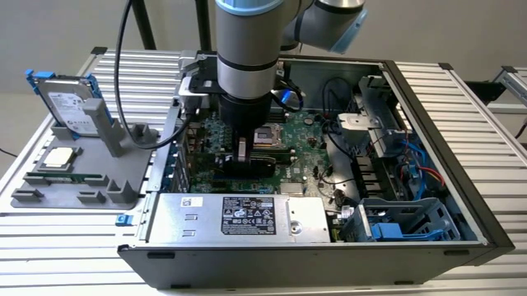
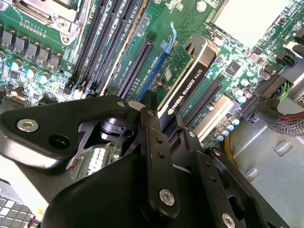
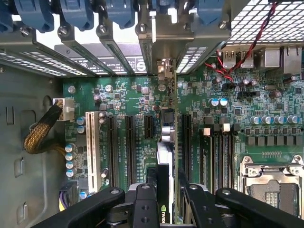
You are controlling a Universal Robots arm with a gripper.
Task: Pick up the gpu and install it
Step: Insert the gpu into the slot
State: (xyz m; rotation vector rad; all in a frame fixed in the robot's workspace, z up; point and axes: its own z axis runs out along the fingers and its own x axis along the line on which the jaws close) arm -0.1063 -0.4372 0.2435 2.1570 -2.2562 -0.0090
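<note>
Black two-fingered gripper (image 2: 152,118): clamped on the top edge of the gpu (image 2: 187,83), a thin green card with black shroud.
Progress: picked up; card stands upright at a slot on the green motherboard (image 3: 118,99), seating unconfirmed.
Far: grey slotted rear brackets (image 3: 95,52).

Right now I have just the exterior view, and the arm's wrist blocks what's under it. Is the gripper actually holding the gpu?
Observer: Yes. In both wrist views the gripper is shut on the gpu, which stands on edge.
Operator: How is it oriented over the board?
Observer: In the first wrist view it runs parallel to the expansion slots, with its far end toward the rear slot covers.
Operator: Is it seated?
Observer: I cannot tell. The second wrist view shows its black shroud beside an empty long slot, but the gripper hides part of its lower edge.
</note>
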